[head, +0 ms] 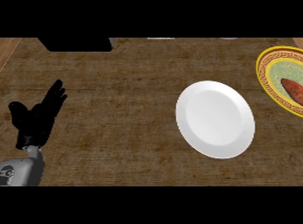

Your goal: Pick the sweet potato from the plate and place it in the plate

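Your sweet potato (299,92) lies on the patterned yellow-rimmed plate (265,78) at the view's right edge, far across the tabletop (115,87) from the fingers (54,97) of the left hand (36,117), the only hand you can see. Judge it as a stiff, fairly dense root with a dry, slightly rough skin: it should not squash or slip much, but its tapered ends give little to hold. Take it across the thick middle, with fingers on one long side and the thumb on the other. It lies slantwise on the plate, so turn the hand to match.

The white plate (215,119), where it looks meant to go, sits between the patterned plate and the left hand's fingers, much nearer the potato. Both plates are hard and breakable, so set the root down rather than let it fall.

The left hand rests at the lower left, its fingers straight and pointing up, holding nothing. The right hand shows nowhere. The patterned plate is cut off by the edge, and the potato's far end runs to that edge too. A dark block (75,43) at the top cannot be identified.
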Controlling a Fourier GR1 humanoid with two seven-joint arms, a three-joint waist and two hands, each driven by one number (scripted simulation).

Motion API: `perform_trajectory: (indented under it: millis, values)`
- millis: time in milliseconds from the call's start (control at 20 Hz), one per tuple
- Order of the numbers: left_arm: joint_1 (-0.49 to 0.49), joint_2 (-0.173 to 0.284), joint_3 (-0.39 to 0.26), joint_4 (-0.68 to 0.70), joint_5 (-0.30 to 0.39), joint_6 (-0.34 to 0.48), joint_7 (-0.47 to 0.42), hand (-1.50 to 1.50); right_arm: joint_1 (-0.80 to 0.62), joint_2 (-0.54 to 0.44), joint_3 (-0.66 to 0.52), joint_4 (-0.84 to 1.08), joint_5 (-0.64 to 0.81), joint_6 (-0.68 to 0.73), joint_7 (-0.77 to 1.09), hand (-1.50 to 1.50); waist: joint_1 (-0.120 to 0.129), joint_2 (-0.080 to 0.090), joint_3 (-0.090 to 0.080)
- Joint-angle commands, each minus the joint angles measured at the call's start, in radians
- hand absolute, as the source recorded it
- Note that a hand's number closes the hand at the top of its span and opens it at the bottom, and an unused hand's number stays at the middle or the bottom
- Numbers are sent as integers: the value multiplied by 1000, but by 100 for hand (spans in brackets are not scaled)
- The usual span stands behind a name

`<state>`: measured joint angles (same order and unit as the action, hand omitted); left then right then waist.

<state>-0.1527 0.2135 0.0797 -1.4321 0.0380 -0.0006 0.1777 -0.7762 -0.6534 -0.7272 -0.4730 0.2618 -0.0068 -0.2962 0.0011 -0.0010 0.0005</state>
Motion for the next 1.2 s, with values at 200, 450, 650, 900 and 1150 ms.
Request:
perform_trajectory:
  millis: [200,450,650,900,1150]
  values:
    - [-70,-46,-25,44,-50,41,5,0,97,-45,0,31,-87,79,-137,-150,6,5,1]
    - [-83,15,36,42,-4,-19,33,0,174,-50,11,-5,-127,69,-152,-150,2,2,0]
    - [-22,-18,-4,2,-31,-15,6,0,169,-137,15,85,-140,111,-179,-150,11,5,1]
    - [-36,-41,22,144,-46,-1,-121,0,223,-205,10,123,-150,147,-216,-150,6,8,1]
    - [-31,-37,1,13,-50,8,13,0,277,-165,35,158,-162,122,-262,-150,9,4,1]
